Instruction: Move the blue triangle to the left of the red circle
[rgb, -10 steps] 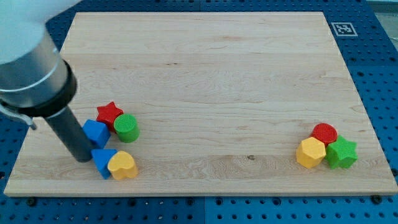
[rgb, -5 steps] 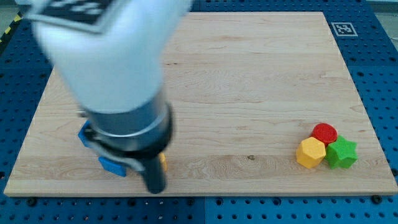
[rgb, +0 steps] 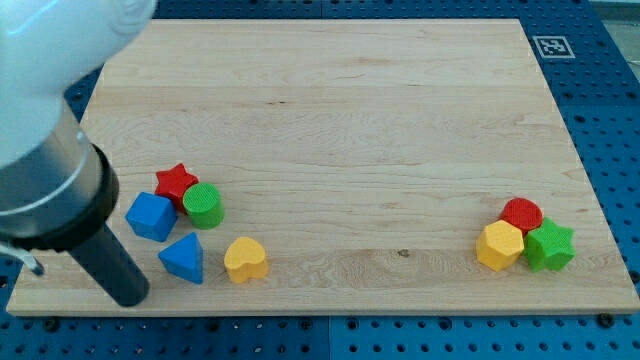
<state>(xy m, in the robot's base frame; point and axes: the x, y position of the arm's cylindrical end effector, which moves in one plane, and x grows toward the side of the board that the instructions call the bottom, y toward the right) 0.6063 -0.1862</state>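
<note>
The blue triangle (rgb: 183, 259) lies near the board's lower left, between a blue cube-like block (rgb: 150, 216) above it and a yellow heart (rgb: 245, 260) to its right. The red circle (rgb: 521, 214) sits at the far lower right, touching a yellow hexagon (rgb: 499, 246) and a green star (rgb: 549, 246). My tip (rgb: 131, 297) rests at the board's bottom left edge, a short way left of and below the blue triangle, not touching it.
A red star (rgb: 176, 182) and a green cylinder (rgb: 203, 205) sit just above the blue blocks. The arm's large body (rgb: 45, 150) covers the view's left side. A marker tag (rgb: 551, 46) is at the board's top right corner.
The arm has swung back to the left and my tip now sits left of the blue triangle. The yellow heart has slid right, apart from the triangle. The blue triangle shifted slightly right.
</note>
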